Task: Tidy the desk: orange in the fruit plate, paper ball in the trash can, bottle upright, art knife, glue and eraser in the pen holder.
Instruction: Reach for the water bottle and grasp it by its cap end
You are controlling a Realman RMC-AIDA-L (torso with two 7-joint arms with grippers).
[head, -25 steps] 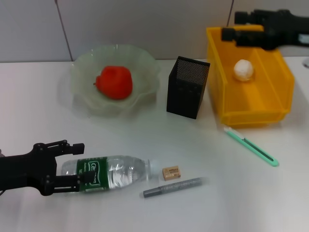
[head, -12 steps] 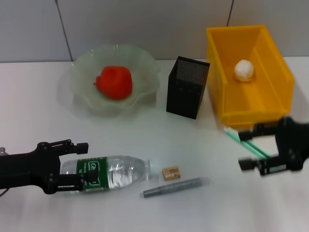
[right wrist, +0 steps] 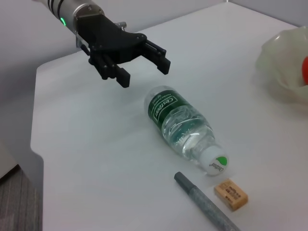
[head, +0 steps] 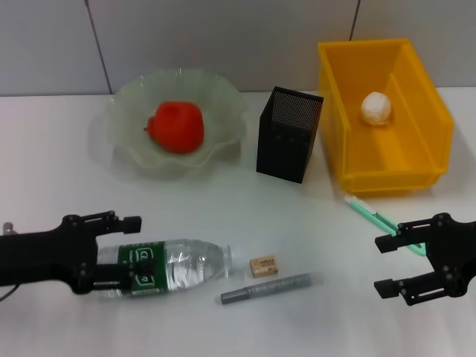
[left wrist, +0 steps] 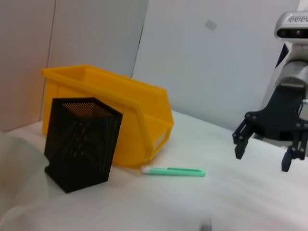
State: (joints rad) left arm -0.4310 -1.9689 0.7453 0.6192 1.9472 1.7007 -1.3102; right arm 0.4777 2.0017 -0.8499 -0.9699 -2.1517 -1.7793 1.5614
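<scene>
The bottle (head: 175, 264) lies on its side at the front left, cap (right wrist: 215, 161) pointing right. My left gripper (head: 128, 251) is open, its fingers in the air near the bottle's base end; in the right wrist view the left gripper (right wrist: 143, 69) hovers just behind the bottle (right wrist: 180, 122), not touching. My right gripper (head: 381, 266) is open at the front right, beside the green art knife (head: 383, 221). The tan eraser (head: 263, 265) and the grey glue stick (head: 271, 287) lie right of the cap. The orange (head: 177, 126) sits in the fruit plate (head: 126, 100). The paper ball (head: 375, 107) rests in the trash can (head: 349, 160).
The black mesh pen holder (head: 288, 135) stands between plate and bin. In the left wrist view the pen holder (left wrist: 82, 137), trash can (left wrist: 144, 103), art knife (left wrist: 174, 171) and right gripper (left wrist: 262, 150) show. Bare tabletop lies between the glue stick and the right gripper.
My right arm came from above the trash can down to the front right, beside the art knife. My left gripper crept slightly right along the bottle.
</scene>
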